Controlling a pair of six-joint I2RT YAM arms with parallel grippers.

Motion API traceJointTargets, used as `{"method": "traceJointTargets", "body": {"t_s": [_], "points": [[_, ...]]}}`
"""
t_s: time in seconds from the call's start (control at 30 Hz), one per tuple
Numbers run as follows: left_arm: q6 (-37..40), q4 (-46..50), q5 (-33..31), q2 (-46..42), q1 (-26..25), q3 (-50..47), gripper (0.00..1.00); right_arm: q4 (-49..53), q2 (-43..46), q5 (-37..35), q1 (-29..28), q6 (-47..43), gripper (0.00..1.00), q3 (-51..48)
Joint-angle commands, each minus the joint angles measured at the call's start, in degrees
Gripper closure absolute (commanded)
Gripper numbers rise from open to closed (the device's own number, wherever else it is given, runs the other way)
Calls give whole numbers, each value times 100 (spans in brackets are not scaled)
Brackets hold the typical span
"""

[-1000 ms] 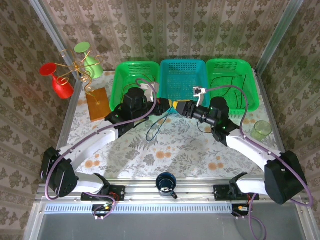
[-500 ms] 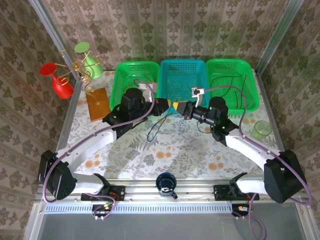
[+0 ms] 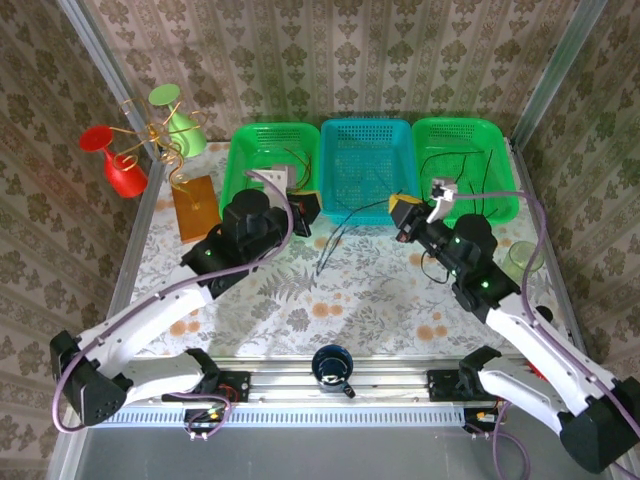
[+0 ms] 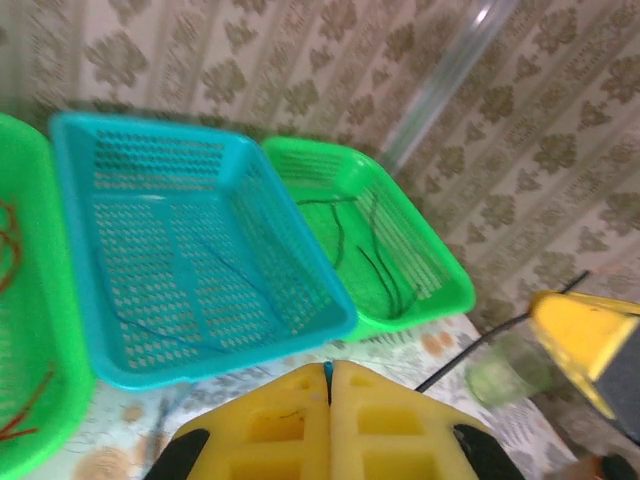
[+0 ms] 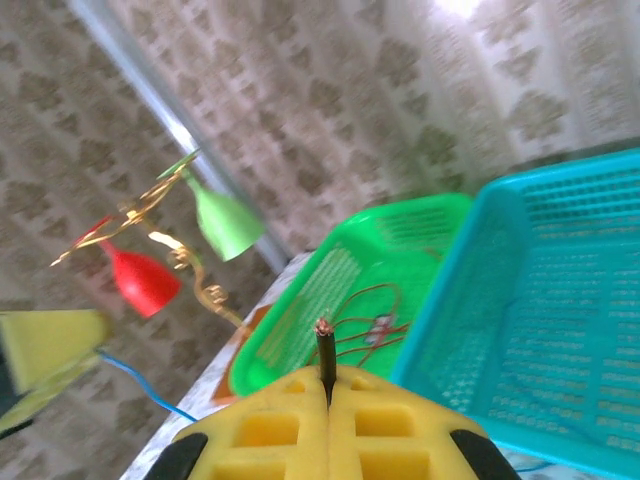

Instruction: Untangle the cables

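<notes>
Left gripper [image 4: 328,372]: yellow pads pressed together, clamped on the end of a thin dark blue cable [image 5: 140,386]. That cable trails away from it toward the table.

Right gripper [image 5: 327,380]: pads together, pinching a thin black cable [image 5: 325,352]. A short bare copper tip sticks up past the pads.

In the top view we see both grippers up near 12 o'clock, just in front of the teal plastic mesh basket [image 3: 366,130]. The left one is at about 11, the right one at about 1, and they are apart. A dark strand [image 3: 345,215] runs from the right gripper toward 9 o'clock, then drops toward 6 onto the floral tablecloth [image 3: 380,300]. It is too fine in that view for us to tell blue from black.

Other cables:
- red cables [image 5: 365,322] lie in the green plastic mesh basket at 11 o'clock [image 3: 245,150]
- black cables [image 4: 375,265] lie in the green plastic mesh basket at 1 o'clock [image 3: 500,140]

The gold wire stand with red and green cups [image 3: 150,135] is at 10 o'clock. A pale green translucent cup [image 3: 521,260] is at 3 and a dark blue mug [image 3: 330,364] at 6.
</notes>
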State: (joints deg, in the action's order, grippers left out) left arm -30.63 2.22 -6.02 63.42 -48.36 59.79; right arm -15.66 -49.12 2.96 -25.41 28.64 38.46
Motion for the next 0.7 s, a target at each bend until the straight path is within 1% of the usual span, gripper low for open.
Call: {"method": "traceJointTargets", "body": {"t_s": [0.0, 0.1, 0.3, 0.5, 0.67], "points": [[589, -45, -1345, -442, -79, -269, 100, 274, 538, -1391, -17, -345, 100, -252], [741, -147, -1837, -820, -114, -514, 100, 349, 958, -1906, 9, -516, 100, -405], [1034, -88, -2466, -1483, -143, -802, 100, 490, 1519, -2571, 73, -788, 100, -506], [1260, 88, -2860, -1972, -145, -928, 100, 542, 1797, -2924, 129, -1138, 100, -463], [1383, 279, -3098, -2289, -139, -1003, 100, 605, 1938, -3014, 272, -1335, 100, -410]]}}
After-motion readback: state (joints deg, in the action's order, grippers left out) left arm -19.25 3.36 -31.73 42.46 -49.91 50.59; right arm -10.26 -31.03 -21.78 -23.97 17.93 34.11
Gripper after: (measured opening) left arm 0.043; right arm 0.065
